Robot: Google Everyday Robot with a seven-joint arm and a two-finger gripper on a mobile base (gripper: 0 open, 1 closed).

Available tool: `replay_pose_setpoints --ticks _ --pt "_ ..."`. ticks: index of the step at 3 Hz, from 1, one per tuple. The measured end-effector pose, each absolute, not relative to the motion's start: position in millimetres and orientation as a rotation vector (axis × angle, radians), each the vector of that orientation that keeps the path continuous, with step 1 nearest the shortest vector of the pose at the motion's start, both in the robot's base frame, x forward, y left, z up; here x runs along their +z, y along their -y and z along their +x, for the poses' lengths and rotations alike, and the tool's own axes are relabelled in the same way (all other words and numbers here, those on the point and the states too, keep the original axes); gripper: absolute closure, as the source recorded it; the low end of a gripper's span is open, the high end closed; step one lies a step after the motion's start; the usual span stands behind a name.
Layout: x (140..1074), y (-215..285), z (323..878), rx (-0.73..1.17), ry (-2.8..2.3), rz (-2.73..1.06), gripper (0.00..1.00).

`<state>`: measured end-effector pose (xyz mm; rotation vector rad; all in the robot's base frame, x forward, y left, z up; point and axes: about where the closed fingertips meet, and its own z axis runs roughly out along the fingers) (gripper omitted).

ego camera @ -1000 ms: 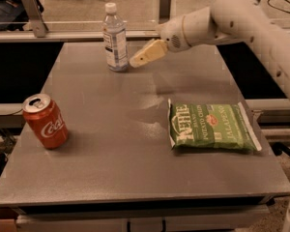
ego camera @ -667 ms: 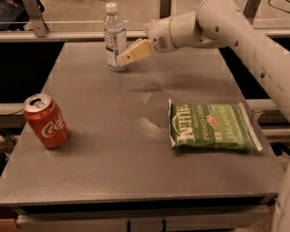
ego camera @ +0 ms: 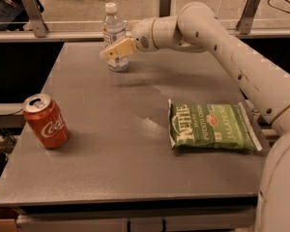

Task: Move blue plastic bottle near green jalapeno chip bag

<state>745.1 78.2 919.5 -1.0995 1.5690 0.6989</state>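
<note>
The blue plastic bottle [ego camera: 113, 33] stands upright at the far left of the grey table [ego camera: 116, 144], with a white cap and a printed label. My gripper [ego camera: 115, 50] reaches in from the right and sits right at the bottle's lower half, partly covering it. The green jalapeno chip bag [ego camera: 211, 128] lies flat at the right of the table, well apart from the bottle and the gripper.
A red soda can [ego camera: 45, 121] stands upright near the table's left edge. My white arm [ego camera: 232, 52] stretches across the far right side above the table. A rail with metal posts [ego camera: 31, 13] runs behind the far edge.
My gripper has moved left across the far side of the table, from beside the bottle to right in front of its lower half. Bottle, can and bag have not moved.
</note>
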Motion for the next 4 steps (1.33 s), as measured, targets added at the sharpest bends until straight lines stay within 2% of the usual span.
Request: replay_pose_setpoints --ticks 1,2,4 --pt "919.6 -92.6 750.8 0.722 -1.552 -1.074 0.17" --pt "920.4 -94.6 754.2 0.732 -1.543 -1.049 0.41" --pt "950.8 -67.7 754.1 0.694 -1.481 -1.022 0.87"
